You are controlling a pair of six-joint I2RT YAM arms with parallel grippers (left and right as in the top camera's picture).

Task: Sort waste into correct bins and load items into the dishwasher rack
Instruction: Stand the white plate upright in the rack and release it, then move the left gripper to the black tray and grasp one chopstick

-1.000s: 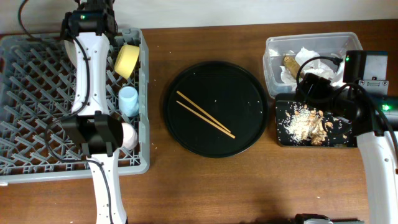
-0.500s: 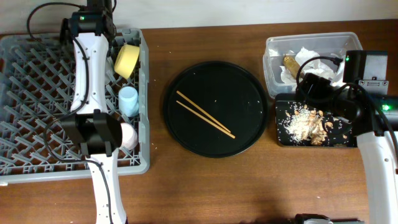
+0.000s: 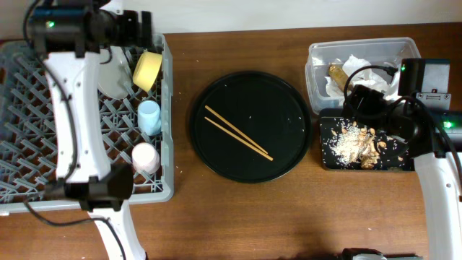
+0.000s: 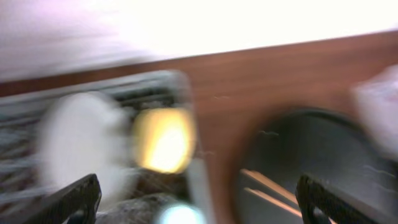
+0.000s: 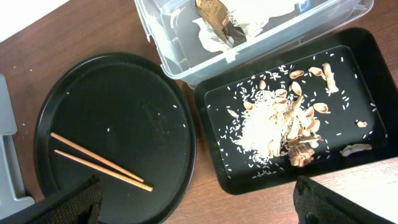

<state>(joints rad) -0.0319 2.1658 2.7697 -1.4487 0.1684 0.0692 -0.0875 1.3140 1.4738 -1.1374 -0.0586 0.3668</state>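
Note:
The grey dishwasher rack holds the pale plate on edge between pegs, the yellow bowl, the blue cup and the pink cup. My left gripper hovers open and empty over the rack's back right corner; its view is blurred. The chopsticks lie on the round black tray. The clear tub holds a white napkin and a brown wrapper. Food scraps lie in the black rectangular tray. My right gripper hangs open above that tray's far edge.
The brown table runs between the rack, the round tray and the bins. The left arm stretches across the rack from the front edge. The right arm stands along the table's right side.
My left gripper has opened and let go of the plate, which now stands in the rack. The left arm has swung to the left, uncovering the plate. The right arm has not moved.

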